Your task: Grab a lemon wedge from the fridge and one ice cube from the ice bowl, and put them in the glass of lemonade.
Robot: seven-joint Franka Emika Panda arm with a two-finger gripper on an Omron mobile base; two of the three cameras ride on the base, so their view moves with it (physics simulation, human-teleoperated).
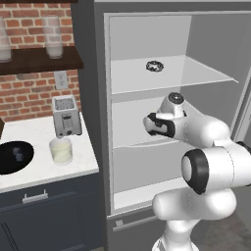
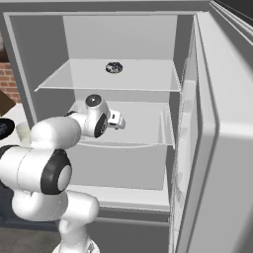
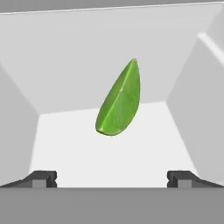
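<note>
The fridge (image 1: 93, 73) stands open, white inside with glass shelves, and my arm reaches in at the middle shelf. In the hand view a green lemon wedge (image 3: 119, 103) stands on end on the white shelf, just ahead of my gripper (image 3: 112, 178) and centred between its fingertips (image 3: 43, 177). The jaws are wide open and touch nothing. From the right base view the gripper (image 2: 117, 120) points toward the back of the fridge. On the counter to the left sit the glass of lemonade (image 1: 61, 150) and the black ice bowl (image 1: 14, 157) holding small grey ice cubes (image 1: 18, 156).
A toaster (image 1: 66, 116) stands behind the glass of lemonade. A small dark ring-shaped item (image 1: 154, 65) lies on the fridge's upper shelf. The open fridge door (image 2: 227, 148) swings out on the right. Tall clear glasses (image 1: 53, 37) stand on a wall shelf.
</note>
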